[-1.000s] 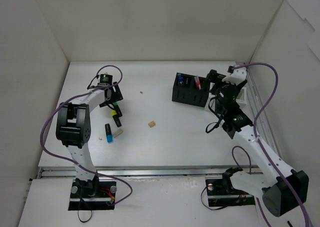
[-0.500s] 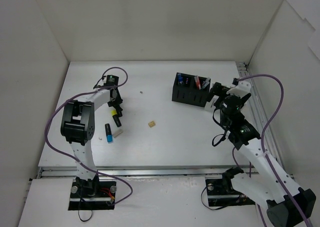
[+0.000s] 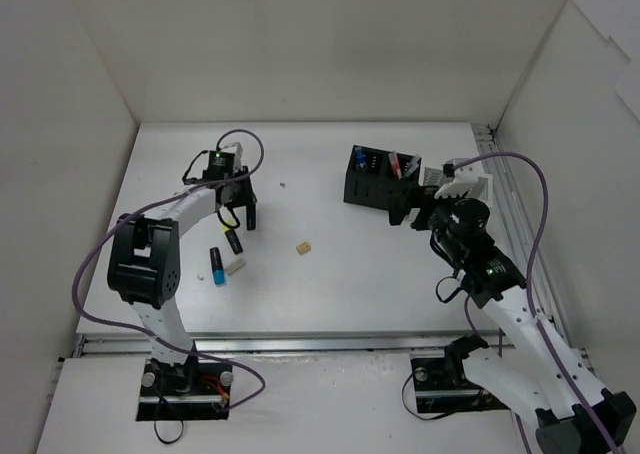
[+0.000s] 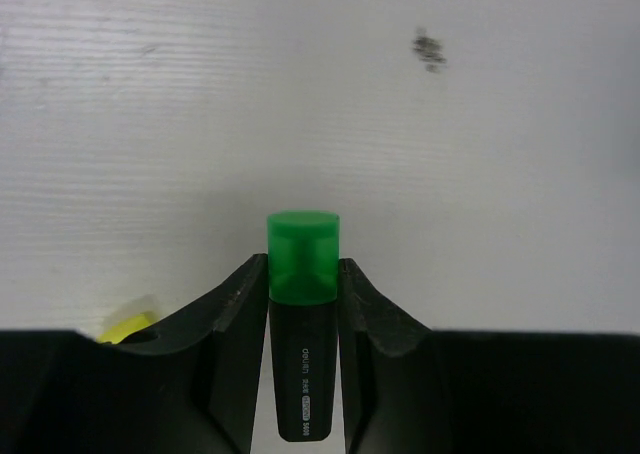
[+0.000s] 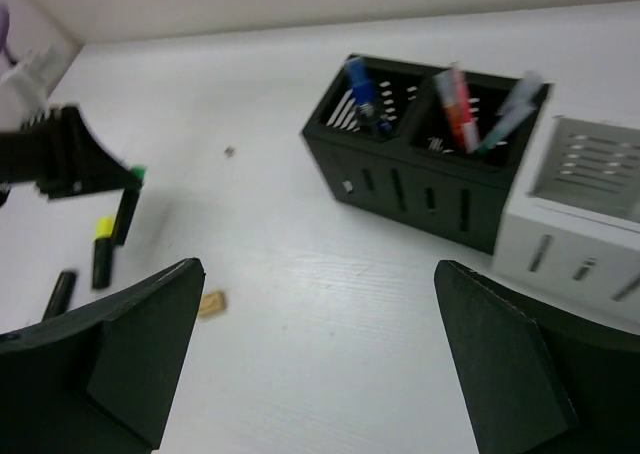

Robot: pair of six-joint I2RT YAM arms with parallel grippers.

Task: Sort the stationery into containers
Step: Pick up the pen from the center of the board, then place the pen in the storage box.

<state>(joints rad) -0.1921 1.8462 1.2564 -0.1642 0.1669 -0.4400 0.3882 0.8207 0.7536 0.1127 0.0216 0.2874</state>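
Observation:
My left gripper (image 4: 303, 266) is shut on a green-capped black highlighter (image 4: 303, 314), held cap outward over the white table. In the top view this gripper (image 3: 243, 212) is at the left-centre. A yellow-capped highlighter (image 3: 234, 240), a blue-capped highlighter (image 3: 217, 266) and a beige eraser (image 3: 238, 267) lie just near of it. Another eraser (image 3: 302, 246) lies mid-table. My right gripper (image 5: 318, 266) is open and empty, in front of the black organizer (image 5: 420, 174), which holds blue, red and grey pens. The white organizer (image 5: 580, 214) stands to its right.
A tiny speck (image 3: 284, 185) lies on the table between the left gripper and the black organizer. A black pen (image 5: 60, 292) lies at the left in the right wrist view. White walls enclose the table on three sides.
My left gripper has shifted right and now holds the green highlighter. My right arm has swung left, away from the white organizer, to in front of the black one.

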